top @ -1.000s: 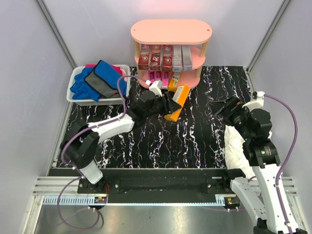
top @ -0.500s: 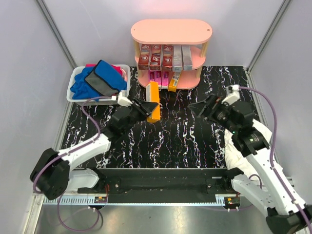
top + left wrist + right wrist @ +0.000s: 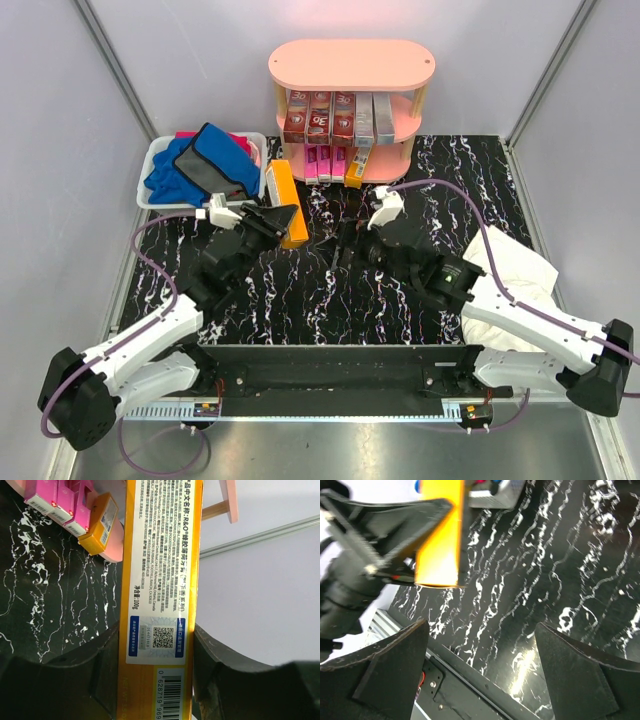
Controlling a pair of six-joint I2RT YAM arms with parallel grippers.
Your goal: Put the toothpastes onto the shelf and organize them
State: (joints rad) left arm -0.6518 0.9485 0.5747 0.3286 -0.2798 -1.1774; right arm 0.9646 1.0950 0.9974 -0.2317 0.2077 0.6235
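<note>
My left gripper (image 3: pixel 272 218) is shut on an orange toothpaste box (image 3: pixel 287 200), held above the mat left of the shelf's foot. In the left wrist view the box (image 3: pixel 160 580) sits clamped between both fingers of that gripper (image 3: pixel 157 680). The pink shelf (image 3: pixel 350 65) stands at the back. Its middle tier holds dark red boxes (image 3: pixel 320 115) and silver-grey ones (image 3: pixel 372 118). Its bottom tier holds pink boxes (image 3: pixel 325 160) and an orange one (image 3: pixel 355 168). My right gripper (image 3: pixel 345 245) is open and empty at mid-mat, facing the held box (image 3: pixel 440 535).
A white bin (image 3: pixel 160 195) with blue and grey cloths (image 3: pixel 205 160) stands at the back left, close to the held box. A white cloth (image 3: pixel 510 265) lies at the right of the black marbled mat (image 3: pixel 300 290). Grey walls close in both sides.
My left arm has drawn back and to the left, away from the shelf, with the orange box in it. My right arm has swung left to the middle of the mat.
</note>
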